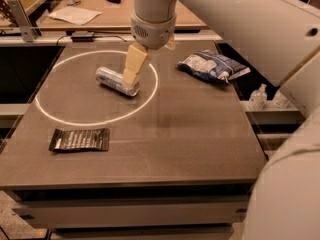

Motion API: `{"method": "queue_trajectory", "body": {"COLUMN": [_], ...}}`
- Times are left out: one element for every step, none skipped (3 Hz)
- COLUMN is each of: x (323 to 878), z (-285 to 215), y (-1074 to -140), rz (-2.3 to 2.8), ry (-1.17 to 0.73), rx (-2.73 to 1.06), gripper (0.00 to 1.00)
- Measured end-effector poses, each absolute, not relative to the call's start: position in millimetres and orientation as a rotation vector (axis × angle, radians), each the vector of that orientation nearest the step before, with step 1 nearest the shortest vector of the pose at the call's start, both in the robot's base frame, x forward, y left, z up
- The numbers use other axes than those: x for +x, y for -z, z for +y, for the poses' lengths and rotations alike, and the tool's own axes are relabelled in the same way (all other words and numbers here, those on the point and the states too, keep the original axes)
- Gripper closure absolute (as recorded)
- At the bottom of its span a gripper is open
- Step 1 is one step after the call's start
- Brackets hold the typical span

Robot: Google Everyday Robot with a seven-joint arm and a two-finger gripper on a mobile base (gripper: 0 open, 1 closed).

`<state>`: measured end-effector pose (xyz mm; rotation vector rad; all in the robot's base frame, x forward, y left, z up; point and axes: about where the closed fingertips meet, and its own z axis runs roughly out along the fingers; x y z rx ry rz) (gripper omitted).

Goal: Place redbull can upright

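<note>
The redbull can (115, 81), slim and silver, lies on its side on the dark table (190, 134), inside a white ring of light. My gripper (131, 74) hangs from the white arm and reaches down over the can's right end; its cream fingers (135, 59) stand right above that end and overlap it.
A blue-white snack bag (212, 66) lies at the back right of the table. A flat black packet (80, 139) lies at the front left. Two small bottles (258, 97) stand on a lower shelf to the right. A desk with papers (75, 15) stands behind.
</note>
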<state>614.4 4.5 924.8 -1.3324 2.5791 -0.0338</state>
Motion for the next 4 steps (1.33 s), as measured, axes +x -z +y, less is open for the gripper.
{"method": "queue_trajectory", "body": {"x": [627, 637, 646, 652], "z": [23, 42, 59, 71], "y": [-919, -912, -902, -889], "rz": [2.575, 2.583, 2.582, 2.594], "ry": [0.007, -0.008, -0.034, -0.069], "rx": [-1.359, -1.397, -1.43, -1.449], "gripper": [0.0, 0.0, 0.0, 0.0]}}
